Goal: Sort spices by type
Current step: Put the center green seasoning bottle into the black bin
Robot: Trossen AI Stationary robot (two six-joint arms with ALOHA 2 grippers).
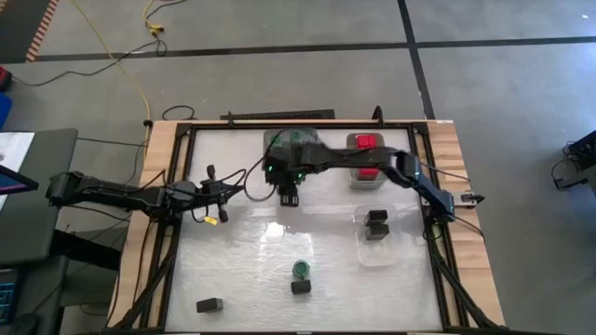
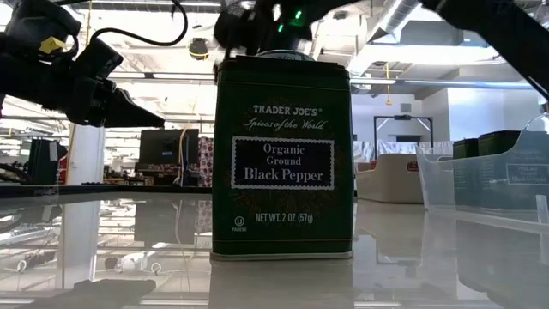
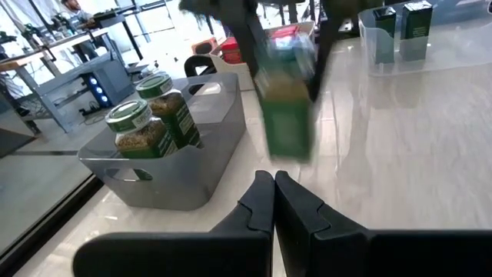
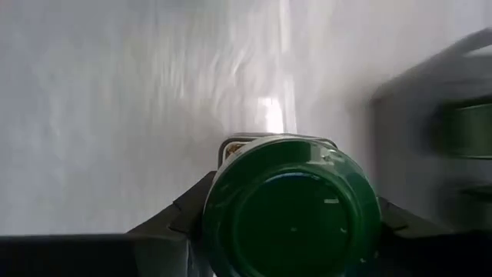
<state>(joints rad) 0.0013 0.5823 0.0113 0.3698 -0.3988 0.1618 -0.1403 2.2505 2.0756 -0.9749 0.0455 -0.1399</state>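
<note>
My right gripper (image 1: 289, 195) reaches across from the table's right and is shut on a green-lidded spice jar (image 4: 292, 208), just near of the grey bin (image 1: 293, 141). In the left wrist view this jar (image 3: 288, 100) is blurred beside the bin (image 3: 177, 146), which holds two green-lidded jars (image 3: 150, 115). My left gripper (image 3: 273, 185) is shut and empty, left of the bin (image 1: 226, 191). A green-lidded jar (image 1: 301, 269) and two dark blocks (image 1: 300, 287) (image 1: 209, 304) stand on the near table. A black pepper tin (image 2: 283, 154) fills the low view. My right gripper pinches the green-lidded jar just under its lid (image 4: 231, 192), one finger (image 4: 181, 215) on either side. The fingers come from above, pointing down. The jar hangs upright below them; in the left wrist view its base (image 3: 288, 150) looks clear of the table.
A bin with red-topped boxes (image 1: 366, 158) stands right of the grey bin. A clear tray (image 1: 377, 237) on the right holds dark tins (image 1: 376, 223). Black frame rails (image 1: 177, 233) border the table. Bare white surface (image 1: 251, 270) lies between the near items and the bins.
</note>
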